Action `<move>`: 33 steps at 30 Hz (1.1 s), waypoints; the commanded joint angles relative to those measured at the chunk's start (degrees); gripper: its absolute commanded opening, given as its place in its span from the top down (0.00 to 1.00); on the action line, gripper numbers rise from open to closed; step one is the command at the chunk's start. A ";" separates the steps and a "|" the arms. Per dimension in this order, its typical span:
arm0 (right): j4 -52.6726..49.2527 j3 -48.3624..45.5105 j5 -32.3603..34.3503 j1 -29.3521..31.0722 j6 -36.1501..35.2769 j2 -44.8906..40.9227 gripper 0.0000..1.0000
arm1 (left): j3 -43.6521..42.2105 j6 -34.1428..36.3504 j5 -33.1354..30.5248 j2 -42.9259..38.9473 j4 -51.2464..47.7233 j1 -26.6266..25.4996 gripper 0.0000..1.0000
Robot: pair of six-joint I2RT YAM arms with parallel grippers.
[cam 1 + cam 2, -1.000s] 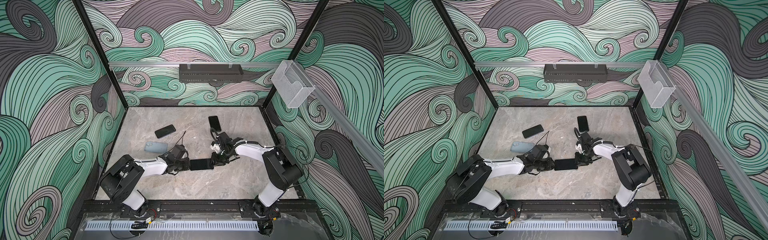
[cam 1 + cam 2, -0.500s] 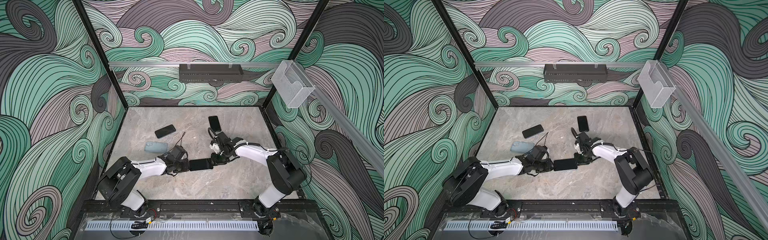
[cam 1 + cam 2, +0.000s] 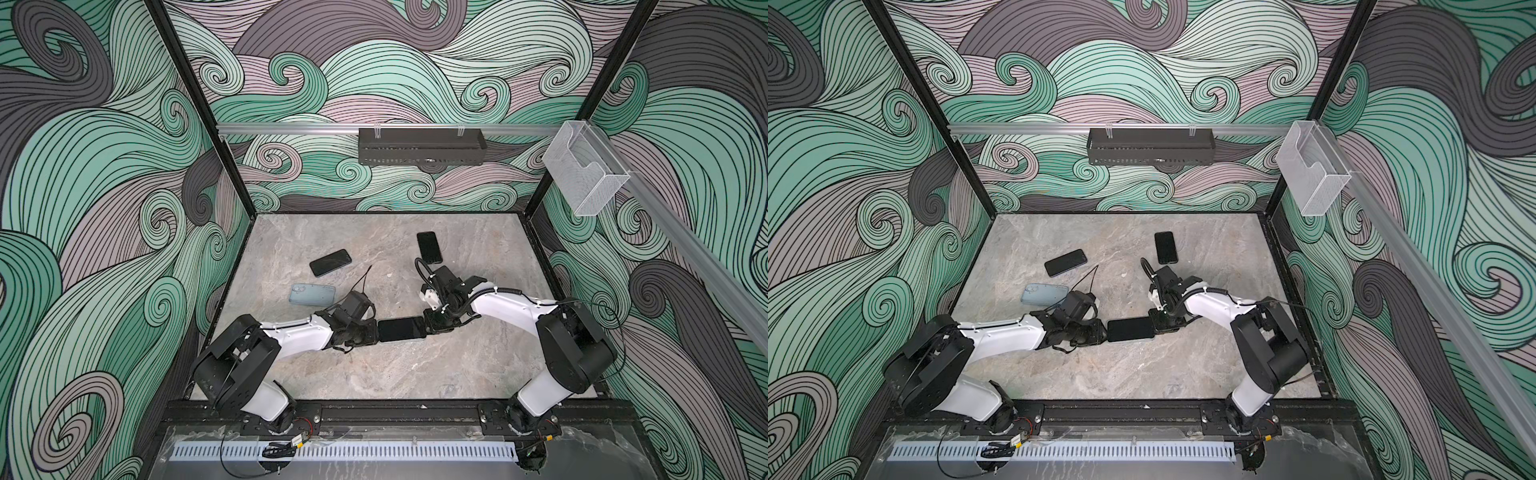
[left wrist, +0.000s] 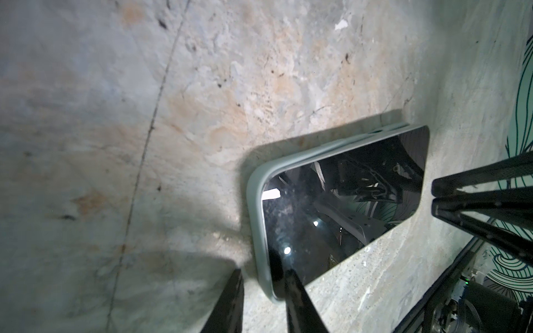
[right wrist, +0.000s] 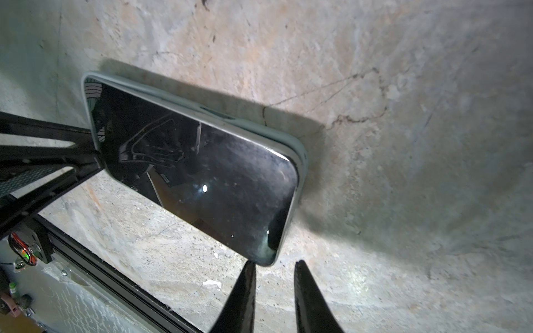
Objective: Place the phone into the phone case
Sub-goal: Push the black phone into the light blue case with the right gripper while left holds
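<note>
A black phone (image 3: pixel 401 329) (image 3: pixel 1130 329) lies screen up in a pale grey-green phone case (image 4: pixel 256 207) on the marble table, between my two grippers. My left gripper (image 3: pixel 373 331) (image 4: pixel 263 271) is at its left end, narrowly open. One finger (image 4: pixel 297 291) lies over the screen's corner and the other rests on the table outside the case rim. My right gripper (image 3: pixel 428 326) (image 5: pixel 274 263) is at the right end, narrowly open with nothing between its fingers. The case's corner (image 5: pixel 269 259) sits just in front of the gap.
Two bare black phones (image 3: pixel 330 262) (image 3: pixel 429 247) lie further back on the table. A blue-grey phone or case (image 3: pixel 312 294), back up, lies behind my left wrist. A black tray (image 3: pixel 422 146) hangs on the back wall and a clear holder (image 3: pixel 584 172) on the right rail.
Both arms have shifted only slightly at the two ends of the cased phone. The phone itself has stayed where it was.
</note>
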 commanded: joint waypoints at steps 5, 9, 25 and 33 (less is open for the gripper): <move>0.67 -0.54 0.12 0.90 -0.39 3.77 0.80 | 1.86 1.32 1.03 1.86 -1.84 -0.70 0.72; 0.55 -0.81 0.31 1.33 -0.19 4.63 0.83 | 1.87 1.32 1.12 1.78 -1.85 -0.73 0.73; 0.96 -0.63 1.15 3.11 0.52 9.75 0.85 | 2.24 1.27 2.31 2.75 -0.90 -0.69 0.75; 0.61 0.37 2.43 4.45 0.83 12.09 0.85 | 2.37 1.24 2.35 2.99 -0.71 -0.70 0.75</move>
